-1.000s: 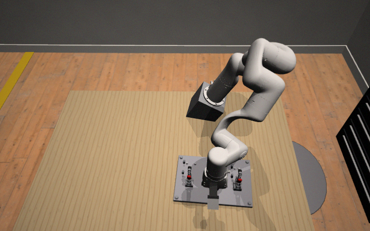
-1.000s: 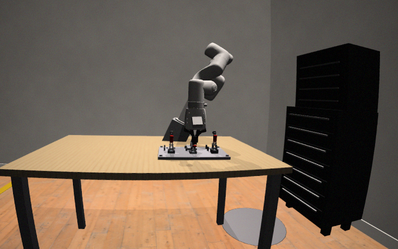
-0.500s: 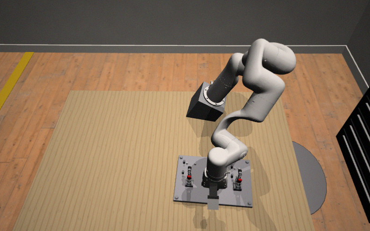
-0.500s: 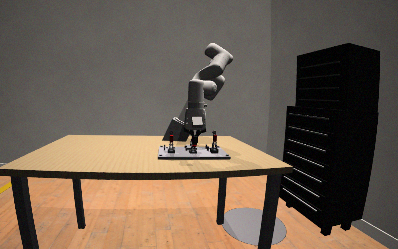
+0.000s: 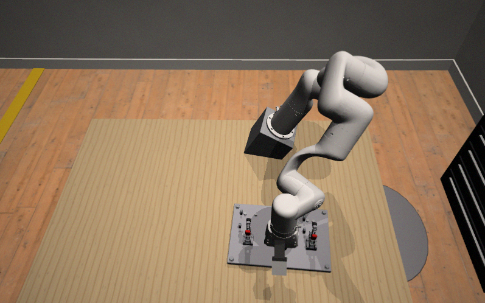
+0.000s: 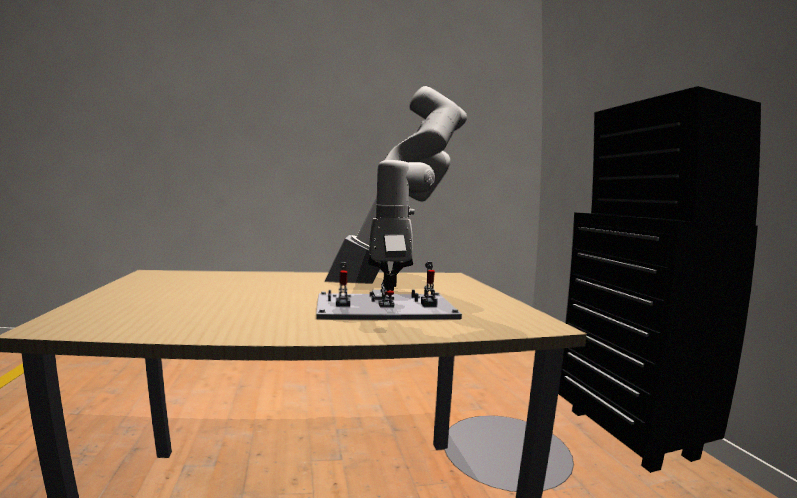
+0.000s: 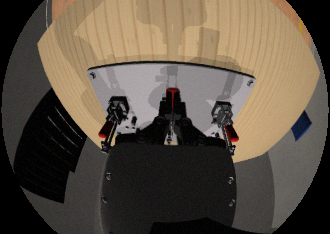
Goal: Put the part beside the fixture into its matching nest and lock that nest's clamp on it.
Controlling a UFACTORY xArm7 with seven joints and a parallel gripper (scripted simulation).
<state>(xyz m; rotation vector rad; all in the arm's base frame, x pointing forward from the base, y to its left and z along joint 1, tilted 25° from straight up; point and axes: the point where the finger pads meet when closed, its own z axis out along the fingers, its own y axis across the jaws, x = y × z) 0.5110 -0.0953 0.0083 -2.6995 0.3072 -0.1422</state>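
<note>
Wrist view shows our gripper (image 7: 172, 126) clenched, fingers together with nothing between them, low over the middle clamp (image 7: 172, 97), whose red handle stands just beyond the fingertips. We cannot tell whether they touch it. In the exterior view the gripper (image 6: 388, 279) hangs straight down over the fixture (image 6: 444, 311), between the left clamp (image 6: 343, 285) and the right clamp (image 6: 429, 284), both with handles upright. The fixture lies on the table (image 6: 172, 309), toward its right near side. The part is not visible to us in any view. A black cabinet (image 6: 667, 266) stands to the right.
</note>
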